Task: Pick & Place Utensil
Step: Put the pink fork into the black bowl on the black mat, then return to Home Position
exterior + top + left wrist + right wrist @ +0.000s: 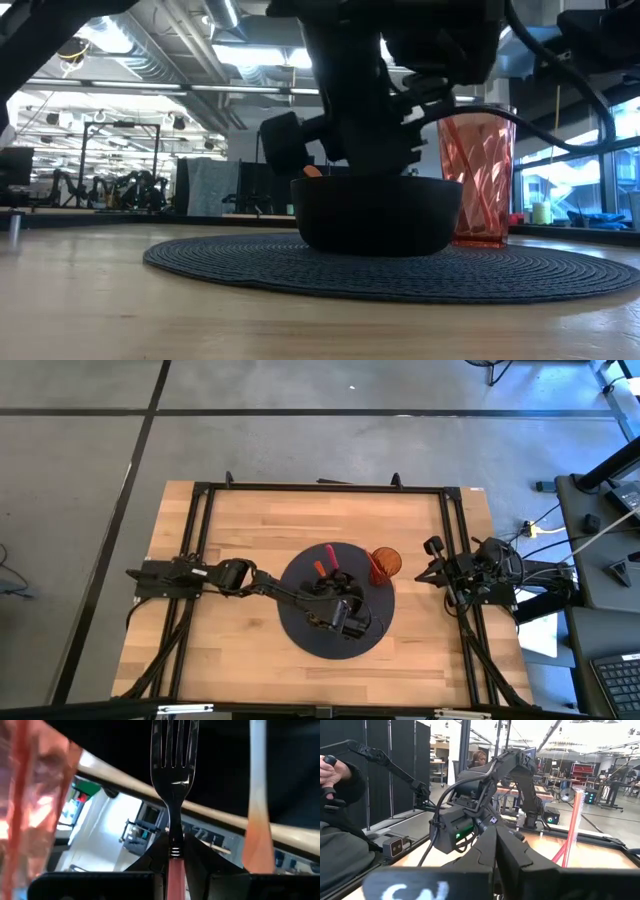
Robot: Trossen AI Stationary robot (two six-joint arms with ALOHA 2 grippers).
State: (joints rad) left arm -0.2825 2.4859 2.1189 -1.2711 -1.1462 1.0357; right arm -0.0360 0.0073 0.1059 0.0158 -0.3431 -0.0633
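Observation:
My left gripper (338, 605) reaches in from the table's left and hangs over a dark bowl (378, 215), which stands on a round dark placemat (300, 630). It is shut on a fork (172, 765) with metal tines and a pink handle. A translucent red cup (385, 565) stands on the mat's far right part, beside the bowl; it also shows in the low view (478, 175). A pink handle (329, 555) and an orange one (318, 568) stick out at the bowl's far side. My right gripper (432, 573) waits shut at the table's right edge. My left gripper pinches the fork between its two fingers at the top of the pink handle (175, 862), just behind the metal neck. The fork stands crosswise to the fingers, its tines pointing up in the left wrist view. What the tines rest on does not show.
A white-and-orange utensil (259, 820) stands close beside the fork in the left wrist view. A black frame (320, 487) runs around the wooden table. A seated person (335, 820) shows beyond the table in the right wrist view. Bare wood lies near and left of the mat.

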